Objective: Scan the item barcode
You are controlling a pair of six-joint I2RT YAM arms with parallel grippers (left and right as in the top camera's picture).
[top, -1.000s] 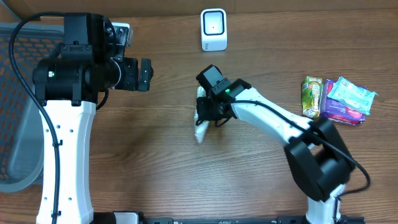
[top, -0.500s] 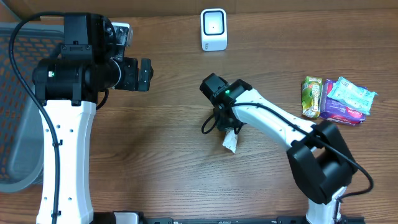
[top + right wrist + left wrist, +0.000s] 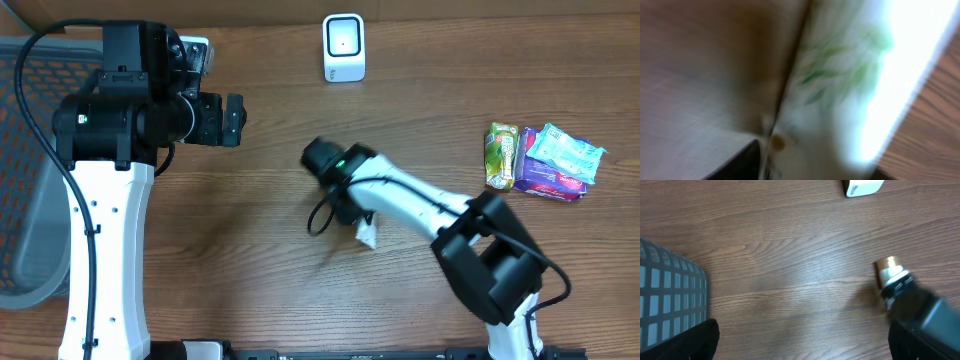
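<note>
White packet (image 3: 368,233), found at the right gripper's (image 3: 352,210) tip over the counter (image 3: 250,275), jaws' spread not discernible, is best gripped firmly and turned barcode-first toward the scanner (image 3: 343,47), while the left gripper (image 3: 232,120) is seen with jaws wide apart.

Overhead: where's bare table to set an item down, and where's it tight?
Free: wood between the left arm and the right arm; also between scanner and snack packets. Crowded: left edge, at the basket.

Brown wood-grain table (image 3: 250,280); grey mesh basket (image 3: 25,200) at left edge.
</note>
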